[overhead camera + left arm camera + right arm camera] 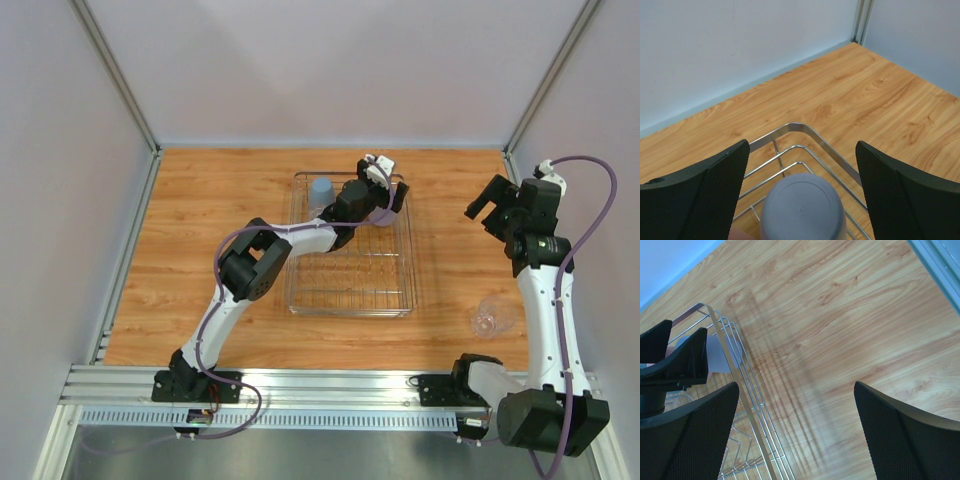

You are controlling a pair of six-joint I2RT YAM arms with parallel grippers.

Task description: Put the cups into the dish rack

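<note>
clear cup (492, 317): on the table (200, 220), outside the dish rack (348, 312), off the rack's near right corner and apart from it; nothing touches it.
dish rack: silver wire basket in the middle of the table, long sides running near to far; its near half holds no cup that the top view shows.
right gripper (483, 205): up over bare wood, well to the right of the rack's far right corner; fingers spread wide with nothing between them. its wrist view looks down past the rack's right rim.
left arm: reaches from its base across the rack, from the near left side to the far right corner.
left gripper (801, 150): poised over the rack's far right corner; fingers apart, one on each side of the lavender cup, with a visible gap on both sides, so no grip.
lavender cup (802, 205): inside the rack, tucked into the far right corner, flat closed end facing up, wire rim curving just behind it.
blue cup (320, 191): inside the rack at the far left corner, just beside the left arm's wrist.
pink cup: cannot tell; only a pinkish sliver shows at the bottom edge of the left wrist view.
</note>
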